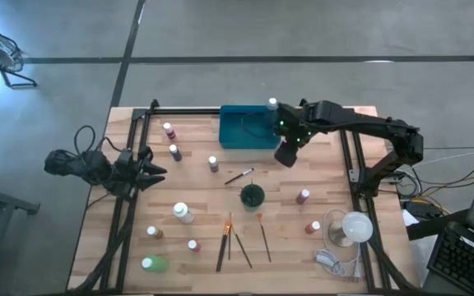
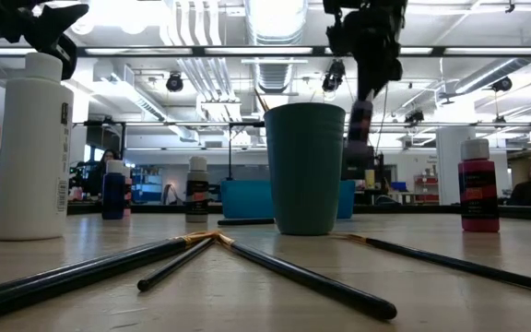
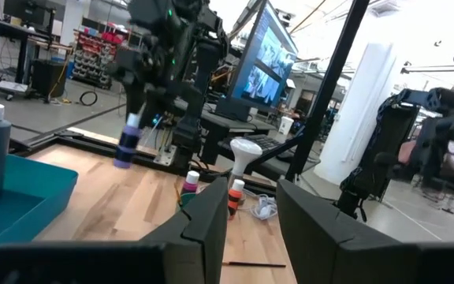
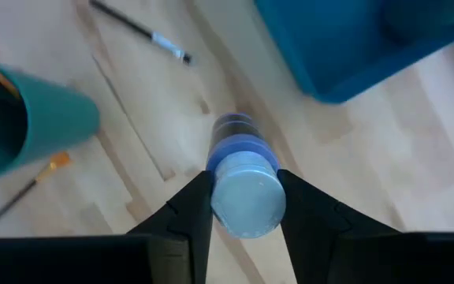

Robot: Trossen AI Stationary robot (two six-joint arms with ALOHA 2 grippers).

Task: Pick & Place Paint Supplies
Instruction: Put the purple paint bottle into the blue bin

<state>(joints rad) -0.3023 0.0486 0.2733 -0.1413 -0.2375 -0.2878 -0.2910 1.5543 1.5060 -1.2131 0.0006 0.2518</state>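
Observation:
My right gripper (image 1: pixel 286 154) is shut on a small purple bottle (image 4: pixel 241 158) and holds it in the air beside the near right corner of the teal tray (image 1: pixel 237 136). The bottle also shows in the low view (image 2: pixel 358 124) and the left wrist view (image 3: pixel 127 146). A taller blue-grey bottle (image 1: pixel 271 104) stands in the tray's far right corner. The dark green cup (image 1: pixel 252 196) stands mid-table. Several brushes (image 1: pixel 225 242) lie near it, and one (image 1: pixel 239 175) lies between cup and tray. My left gripper (image 3: pixel 251 221) is open and empty at the table's left (image 1: pixel 151 173). My right gripper pinches the bottle at its white-capped top end (image 4: pixel 247 201) between its two fingers (image 4: pixel 191 209). The fingers point down from above. The bottle hangs below them, a little tilted, lifted clear of the table (image 2: pixel 356 157).
Small bottles stand on the left half (image 1: pixel 168 129) (image 1: pixel 174 151) (image 1: pixel 213 164) (image 1: pixel 183 213) (image 1: pixel 155 264) and the right (image 1: pixel 303 196) (image 1: pixel 313 227). A white round-headed stand (image 1: pixel 352 228) and a cord (image 1: pixel 332 261) sit at the near right corner. Black frame rails (image 1: pixel 348 156) run along both sides.

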